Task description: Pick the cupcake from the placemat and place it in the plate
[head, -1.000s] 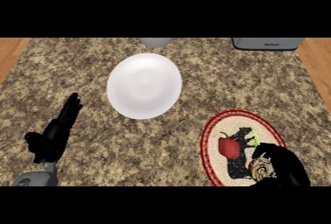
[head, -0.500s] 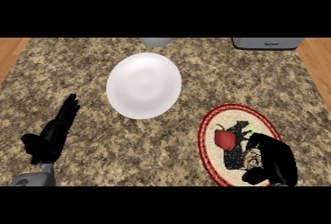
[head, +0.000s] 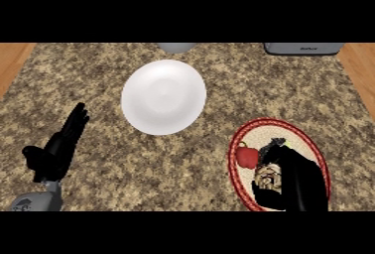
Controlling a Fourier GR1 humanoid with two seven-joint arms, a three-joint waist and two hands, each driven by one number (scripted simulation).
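cupcake (head: 247, 157) on placemat (head: 316, 149), not lifted | right hand (head: 293, 178) curled around it, grasp unclear | plate (head: 162, 97) bare | left hand (head: 60, 149) open, idle

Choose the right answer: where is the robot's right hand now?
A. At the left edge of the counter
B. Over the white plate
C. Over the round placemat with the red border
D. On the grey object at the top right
C: the right hand is over the placemat, away from the plate.
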